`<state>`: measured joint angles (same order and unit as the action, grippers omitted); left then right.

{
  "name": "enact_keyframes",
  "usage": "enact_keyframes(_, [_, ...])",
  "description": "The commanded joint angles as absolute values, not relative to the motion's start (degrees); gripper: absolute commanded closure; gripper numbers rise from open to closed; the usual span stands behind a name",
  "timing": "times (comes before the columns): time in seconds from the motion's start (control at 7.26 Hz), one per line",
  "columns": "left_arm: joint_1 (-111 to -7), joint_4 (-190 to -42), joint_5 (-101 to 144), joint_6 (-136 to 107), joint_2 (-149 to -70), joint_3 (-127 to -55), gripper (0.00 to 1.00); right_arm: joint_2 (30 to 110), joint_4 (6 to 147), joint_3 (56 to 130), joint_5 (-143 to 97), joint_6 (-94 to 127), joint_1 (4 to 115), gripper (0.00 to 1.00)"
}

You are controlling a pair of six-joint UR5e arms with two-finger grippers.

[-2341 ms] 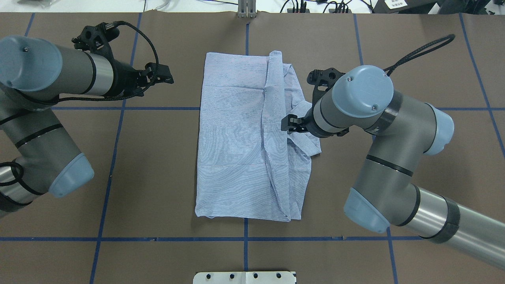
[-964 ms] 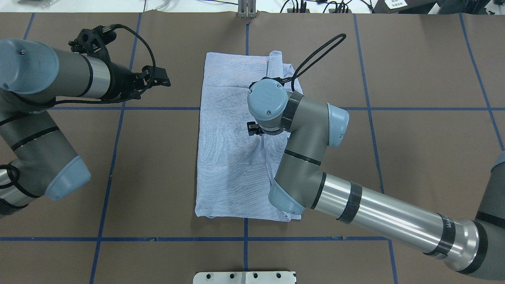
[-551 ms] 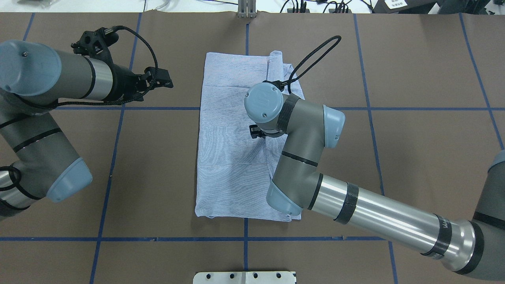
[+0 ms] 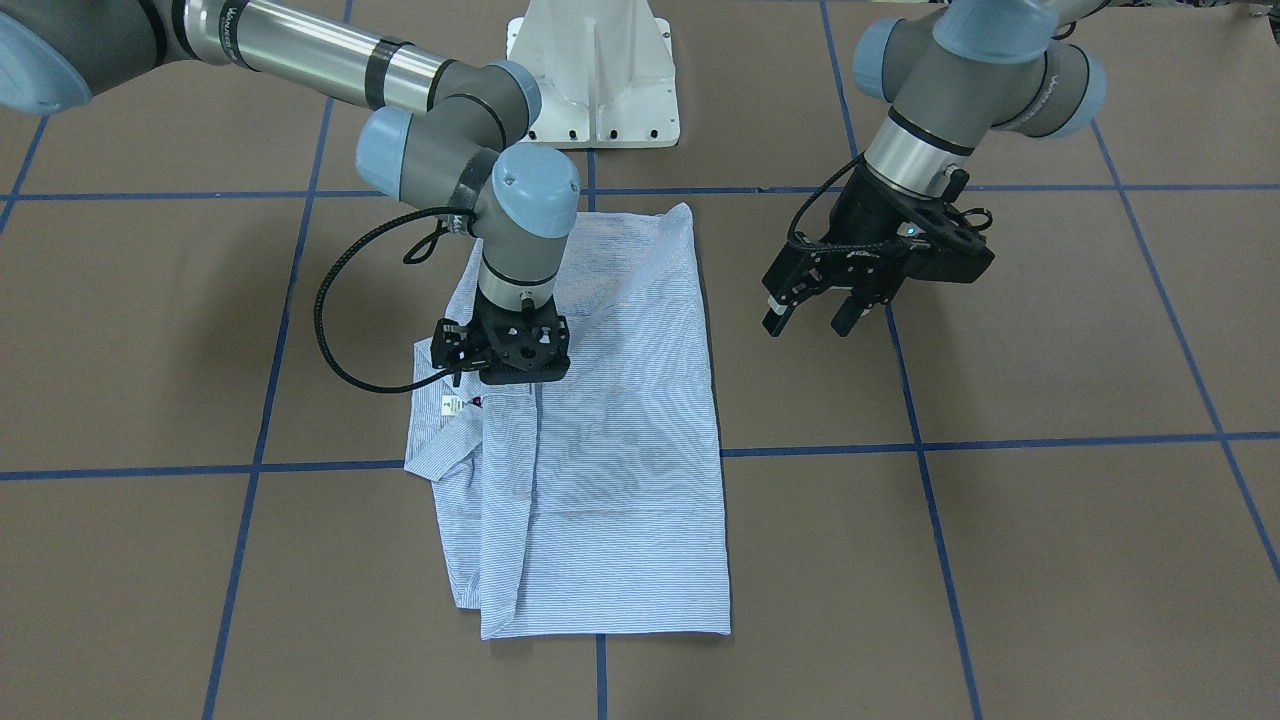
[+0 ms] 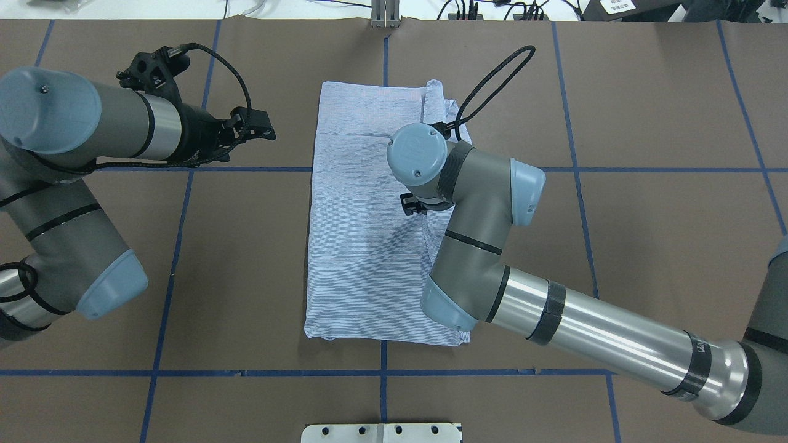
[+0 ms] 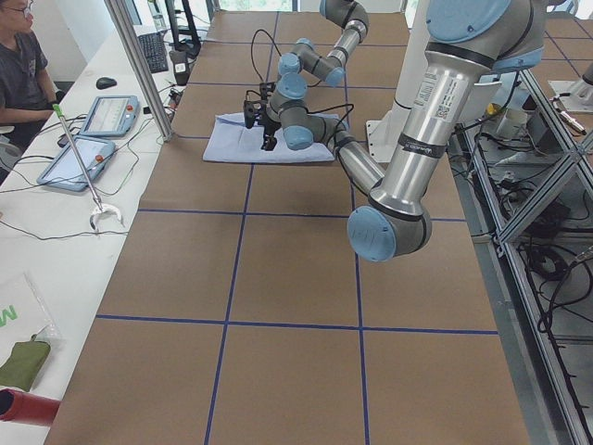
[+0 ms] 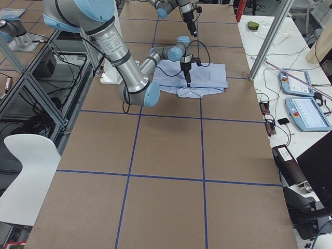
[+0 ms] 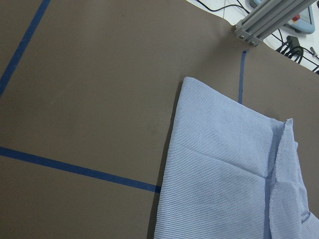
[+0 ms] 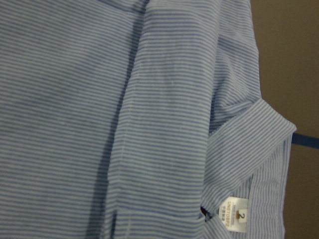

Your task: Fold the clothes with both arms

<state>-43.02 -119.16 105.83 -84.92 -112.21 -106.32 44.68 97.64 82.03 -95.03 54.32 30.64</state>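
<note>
The light-blue striped shirt (image 5: 363, 246) lies folded into a long rectangle on the brown table; its collar flap (image 4: 440, 450) juts out at one side. My right gripper (image 4: 505, 365) points straight down on the shirt's folded edge near the collar, its fingers hidden beneath the wrist, so I cannot tell its state. The right wrist view shows the shirt (image 9: 149, 124) very close, with a size label (image 9: 234, 219). My left gripper (image 4: 808, 320) hovers open and empty beside the shirt, off the cloth. In the left wrist view the shirt (image 8: 224, 174) fills the lower right.
The white pedestal base (image 4: 595, 80) stands behind the shirt. Blue tape lines (image 5: 184, 169) grid the table. The right arm's black cable loop (image 5: 492, 80) arches over the shirt's far corner. A person (image 6: 18, 65) sits at a side bench with tablets (image 6: 111, 113).
The right arm swung from the shirt's right edge in over the cloth, then shifted slightly right in the last half second. The left arm has barely moved.
</note>
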Motion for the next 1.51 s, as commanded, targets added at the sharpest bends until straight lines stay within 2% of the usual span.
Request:
enact_keyframes(0.0, [-42.19, -119.18, 105.82, -86.04, -112.59, -106.43, 0.0, 48.49, 98.17, 84.8, -95.1, 52.13, 31.9, 0.0])
enact_keyframes(0.28, [-41.58, -119.18, 105.73, -86.75, -112.76, -106.52, 0.0, 54.9, 98.26, 90.23, -95.19, 48.19, 33.92, 0.0])
enact_keyframes(0.69, [-41.31, -119.18, 105.73, -87.63, -112.94, -107.05, 0.0, 60.37, 98.26, 97.27, -95.8, 43.69, 35.77, 0.0])
enact_keyframes(1.38, [-41.13, -119.18, 105.82, -87.63, -112.76, -106.44, 0.0, 53.53, 97.29, 99.05, -94.49, 45.18, 27.37, 0.0])
